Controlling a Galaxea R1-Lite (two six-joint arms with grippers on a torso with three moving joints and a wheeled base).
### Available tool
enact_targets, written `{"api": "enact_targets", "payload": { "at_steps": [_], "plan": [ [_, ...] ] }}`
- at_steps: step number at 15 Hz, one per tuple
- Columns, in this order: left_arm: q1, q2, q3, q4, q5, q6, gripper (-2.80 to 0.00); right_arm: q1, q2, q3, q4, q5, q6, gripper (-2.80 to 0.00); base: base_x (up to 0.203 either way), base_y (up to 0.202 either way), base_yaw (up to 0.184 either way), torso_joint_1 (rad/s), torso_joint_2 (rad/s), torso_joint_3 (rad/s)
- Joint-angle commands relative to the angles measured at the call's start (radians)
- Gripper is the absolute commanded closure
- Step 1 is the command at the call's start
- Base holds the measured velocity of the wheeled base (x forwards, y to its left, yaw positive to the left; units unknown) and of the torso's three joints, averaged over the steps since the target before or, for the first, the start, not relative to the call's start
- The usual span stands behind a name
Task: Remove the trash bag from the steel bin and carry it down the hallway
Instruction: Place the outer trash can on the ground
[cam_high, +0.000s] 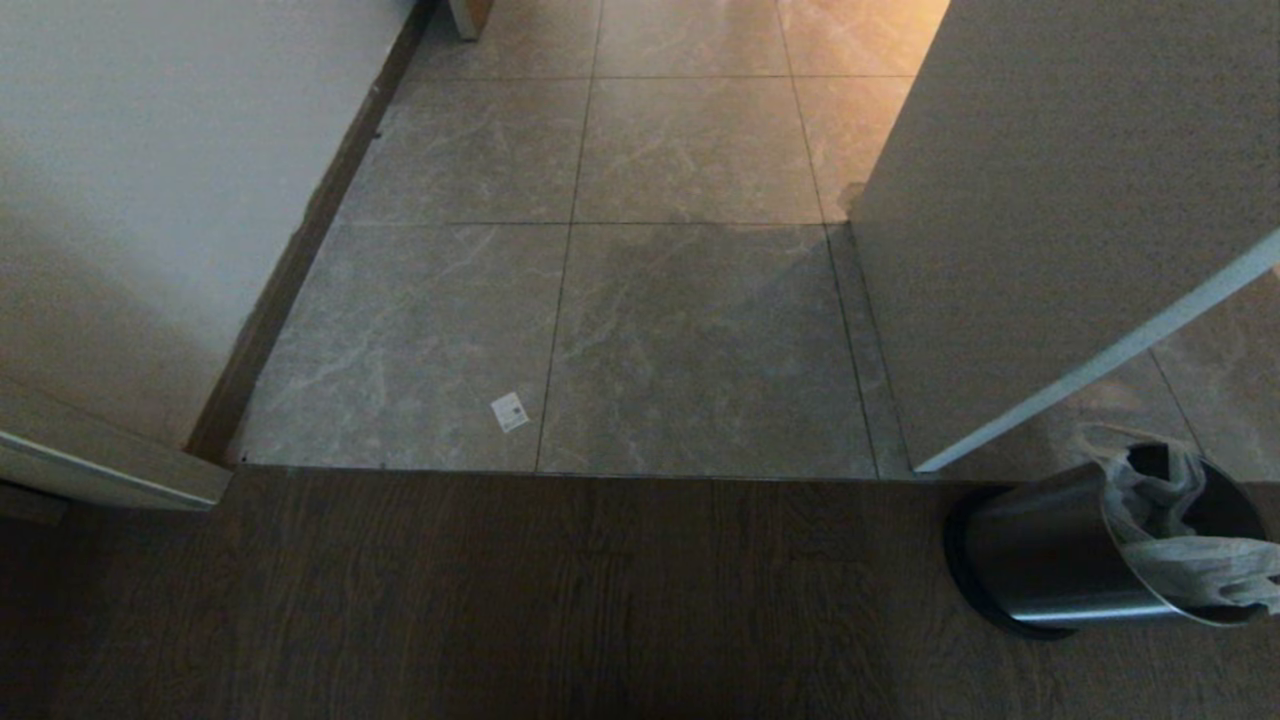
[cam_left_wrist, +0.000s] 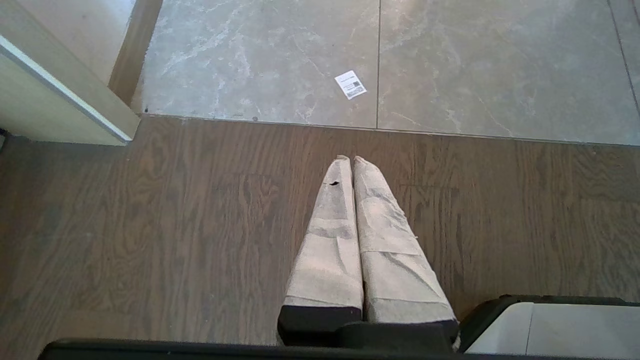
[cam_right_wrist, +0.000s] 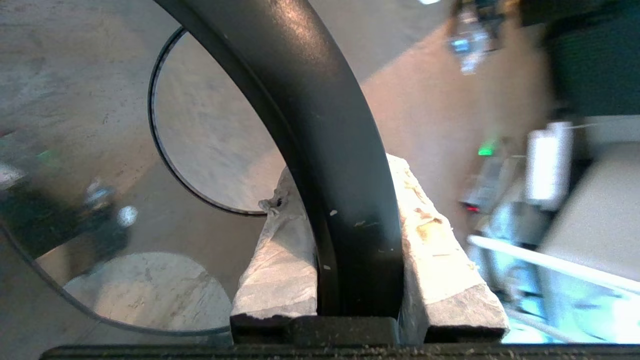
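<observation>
Bag (cam_high: 1190, 560) sits in the bin (cam_high: 1050, 550), low right of the head view, on the wood floor (cam_left_wrist: 150, 225) just short of the hallway tiles (cam_high: 690, 330).

- Handling, judged: thin crinkled film, light, limp, easy to tear. It will sag and swing once lifted.
- Hold: best at the bunched plastic draped over the rim (the nearest loose part). No loop handles can be made out.
- Left gripper (cam_left_wrist: 352, 160): fingers pressed together, empty, over the wood floor.
- Right gripper (cam_right_wrist: 345, 175): outside the head view, 2 fingers clenched on a dark curved band (cam_right_wrist: 310, 90). What the band belongs to, I cannot tell.
- Hidden: bag contents, bin's far edge cut off, right wrist view's background blurred.
</observation>
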Motion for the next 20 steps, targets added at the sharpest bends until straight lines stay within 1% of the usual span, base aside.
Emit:
{"api": "enact_targets", "payload": {
  "at_steps": [1, 2, 5, 6, 8, 9, 10, 11, 13, 14, 15, 17, 18, 20],
  "plan": [
    [0.000, 0.000, 0.000, 0.001, 0.000, -0.001, 0.00, -0.006, 0.173, -0.046, -0.029, 0.090, 0.035, 0.00, 0.000, 0.000, 0.000, 0.000, 0.00, 0.000],
    [0.000, 0.000, 0.000, 0.001, 0.000, -0.001, 0.00, -0.007, 0.218, -0.053, -0.054, 0.134, 0.045, 0.00, 0.000, 0.000, 0.000, 0.000, 0.00, 0.000],
    [0.000, 0.000, 0.000, 0.000, 0.000, -0.001, 0.00, -0.016, 0.336, -0.063, -0.131, 0.231, 0.063, 0.00, 0.000, 0.000, 0.000, 0.000, 0.00, 0.000],
    [0.000, 0.000, 0.000, 0.000, 0.000, -0.001, 0.00, -0.037, 0.369, -0.068, -0.142, 0.287, 0.064, 0.00, 0.000, 0.000, 0.000, 0.000, 0.00, 0.000],
    [0.000, 0.000, 0.000, 0.001, 0.000, -0.001, 0.00, -0.112, 0.399, -0.073, -0.144, 0.376, 0.058, 0.00, 0.000, 0.000, 0.000, 0.000, 0.00, 0.000],
    [0.000, 0.000, 0.000, 0.000, 0.000, -0.001, 0.00, -0.144, 0.421, -0.072, -0.141, 0.398, 0.055, 0.00, 0.000, 0.000, 0.000, 0.000, 0.00, 0.000],
    [0.000, 0.000, 0.000, 0.000, 0.000, -0.001, 0.00, -0.163, 0.448, -0.075, -0.142, 0.405, 0.050, 0.00, 0.000, 0.000, 0.000, 0.000, 0.00, 0.000],
    [0.000, 0.000, 0.000, 0.000, 0.000, -0.001, 0.00, -0.169, 0.475, -0.075, -0.144, 0.407, 0.039, 0.00, 0.000, 0.000, 0.000, 0.000, 0.00, 0.000],
    [0.000, 0.000, 0.000, 0.000, 0.000, -0.001, 0.00, -0.170, 0.534, -0.070, -0.146, 0.415, -0.028, 0.00, 0.000, 0.000, 0.000, 0.000, 0.00, 0.000],
    [0.000, 0.000, 0.000, 0.000, 0.000, -0.001, 0.00, -0.170, 0.557, -0.067, -0.147, 0.446, -0.071, 0.00, 0.000, 0.000, 0.000, 0.000, 0.00, 0.000],
    [0.000, 0.000, 0.000, 0.000, 0.000, -0.001, 0.00, -0.171, 0.576, -0.067, -0.149, 0.507, -0.134, 0.00, 0.000, 0.000, 0.000, 0.000, 0.00, 0.000],
    [0.000, 0.000, 0.000, 0.000, 0.000, -0.001, 0.00, -0.183, 0.604, -0.064, -0.151, 0.622, -0.315, 0.00, 0.000, 0.000, 0.000, 0.000, 0.00, 0.000],
    [0.000, 0.000, 0.000, 0.000, 0.000, -0.001, 0.00, -0.198, 0.615, -0.043, -0.153, 0.665, -0.373, 0.00, 0.000, 0.000, 0.000, 0.000, 0.00, 0.000],
    [0.000, 0.000, 0.000, 0.000, 0.000, -0.001, 0.00, -0.223, 0.642, -0.037, -0.160, 0.683, -0.396, 0.00, 0.000, 0.000, 0.000, 0.000, 0.00, 0.000]
  ]
}}
